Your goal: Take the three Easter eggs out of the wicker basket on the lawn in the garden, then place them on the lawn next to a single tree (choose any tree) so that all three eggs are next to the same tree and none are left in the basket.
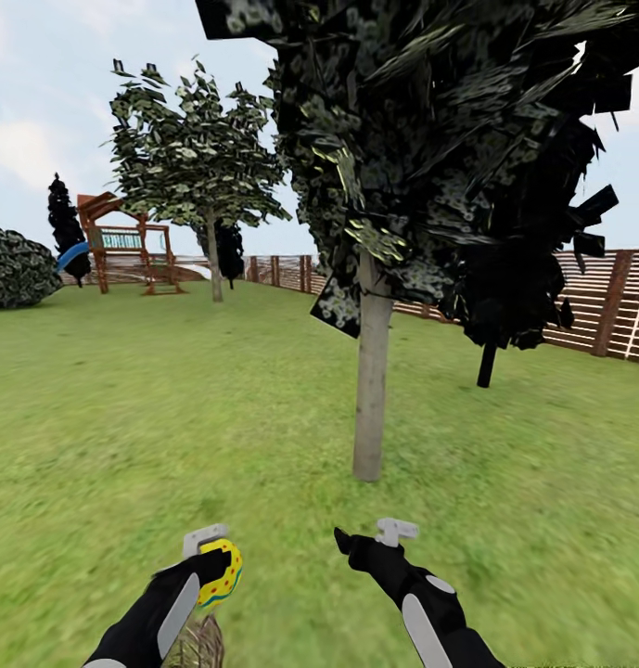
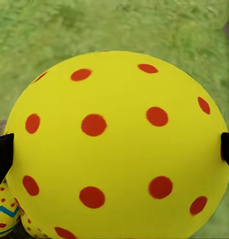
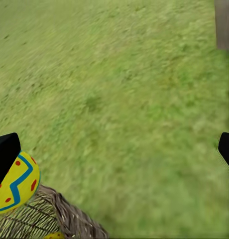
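Left pincer (image 1: 210,559) — clamped on Easter egg (image 2: 117,144), lifted above wicker basket (image 1: 200,642), likely for carrying to tree (image 1: 371,390). Right pincer (image 1: 370,538) — apart, empty.

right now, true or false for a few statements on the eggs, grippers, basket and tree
1. The left gripper holds an Easter egg. True.
2. The right gripper holds an egg too. False: its fingers are apart over bare lawn.
3. The wicker basket sits right against the pale grey trunk. False: it is by the left arm, with grass between it and the trunk.
4. A wooden fence stands behind the tree. True.
5. The held egg is yellow with red dots. True.
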Available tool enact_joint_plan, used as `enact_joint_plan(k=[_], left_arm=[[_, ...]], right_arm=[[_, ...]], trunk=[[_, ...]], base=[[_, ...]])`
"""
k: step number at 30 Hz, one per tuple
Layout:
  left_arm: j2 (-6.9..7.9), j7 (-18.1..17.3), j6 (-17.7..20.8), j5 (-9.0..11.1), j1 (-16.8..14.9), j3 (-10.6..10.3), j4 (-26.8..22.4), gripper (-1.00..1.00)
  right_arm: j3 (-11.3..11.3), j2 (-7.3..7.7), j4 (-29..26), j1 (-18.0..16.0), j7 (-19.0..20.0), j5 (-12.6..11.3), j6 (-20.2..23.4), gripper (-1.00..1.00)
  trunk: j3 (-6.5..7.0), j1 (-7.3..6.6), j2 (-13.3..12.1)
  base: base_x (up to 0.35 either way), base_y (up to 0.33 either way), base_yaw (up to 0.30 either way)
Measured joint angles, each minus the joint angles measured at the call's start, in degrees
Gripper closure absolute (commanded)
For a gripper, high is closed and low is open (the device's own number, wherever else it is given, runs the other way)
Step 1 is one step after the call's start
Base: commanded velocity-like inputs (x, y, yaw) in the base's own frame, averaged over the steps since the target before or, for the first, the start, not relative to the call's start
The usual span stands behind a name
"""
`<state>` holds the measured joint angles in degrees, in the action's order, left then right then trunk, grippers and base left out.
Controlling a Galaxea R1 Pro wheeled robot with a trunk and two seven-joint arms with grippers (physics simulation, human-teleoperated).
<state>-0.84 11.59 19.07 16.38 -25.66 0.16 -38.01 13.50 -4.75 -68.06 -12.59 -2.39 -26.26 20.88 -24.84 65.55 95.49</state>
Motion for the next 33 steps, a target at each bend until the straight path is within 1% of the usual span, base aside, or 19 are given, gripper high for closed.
enact_joint_plan(k=[1, 6, 9, 14, 16, 18, 22, 27, 33], left_arm=[[-0.02, 0.01, 0.0, 0.0, 0.0, 0.0, 0.0, 1.0], [-0.02, -0.01, -0.02, 0.0, 0.0, 0.0, 0.02, 1.0], [-0.02, 0.15, -0.07, 0.01, 0.0, 0.0, 0.11, 1.0], [-0.03, 0.54, -0.1, -0.12, -0.06, -0.01, 0.58, 1.0], [-0.03, 0.74, -0.09, -0.14, -0.07, -0.04, 0.73, 1.0], [-0.02, 1.96, -0.08, -0.12, -0.07, -0.01, 0.83, 1.0], [-0.05, 2.35, -0.36, -0.25, -0.08, 0.0, 1.22, 1.0], [-0.1, 2.42, -1.69, -0.34, -0.08, 0.0, 1.6, 1.0], [-0.12, 2.44, -2.08, -0.34, -0.13, 0.0, 2.18, 1.0]], right_arm=[[0.0, 0.0, 0.0, -0.01, 0.0, 0.0, 0.0, -1.0], [0.0, 0.0, 0.0, 0.0, 0.0, 0.0, 0.0, -1.0], [-0.01, -0.01, 0.0, -0.02, 0.0, 0.01, 0.01, -1.0], [0.06, -0.01, -0.01, 0.01, 0.06, 0.01, 0.0, -1.0], [0.02, -0.01, 0.0, 0.0, 0.03, 0.01, 0.05, -1.0], [0.05, -0.01, 0.01, 0.0, 0.04, 0.01, -0.01, -1.0], [0.22, -0.01, 0.01, -0.03, 0.07, 0.01, -0.02, -1.0], [0.05, -0.01, 0.24, -0.01, 0.08, 0.01, 0.02, -1.0], [-0.01, -0.01, 0.47, 0.0, 0.08, 0.01, 0.02, -1.0]], trunk=[[0.24, -0.22, -0.4], [0.57, -0.23, -0.42], [0.76, -0.22, -0.42], [1.08, -0.22, -0.42], [1.15, -0.23, -0.42], [1.17, -0.23, -0.42], [1.18, -0.23, -0.42], [1.36, -0.24, -0.41], [1.74, -0.24, -0.41]], base=[[0.0, 0.0, -0.193], [-0.001, -0.009, -0.199], [-0.038, -0.154, -0.209], [-0.031, -0.247, -0.19], [-0.005, -0.267, -0.059], [-0.001, -0.275, -0.018], [0.02, -0.283, -0.012], [0.134, -0.294, -0.15], [0.21, -0.261, -0.208]])
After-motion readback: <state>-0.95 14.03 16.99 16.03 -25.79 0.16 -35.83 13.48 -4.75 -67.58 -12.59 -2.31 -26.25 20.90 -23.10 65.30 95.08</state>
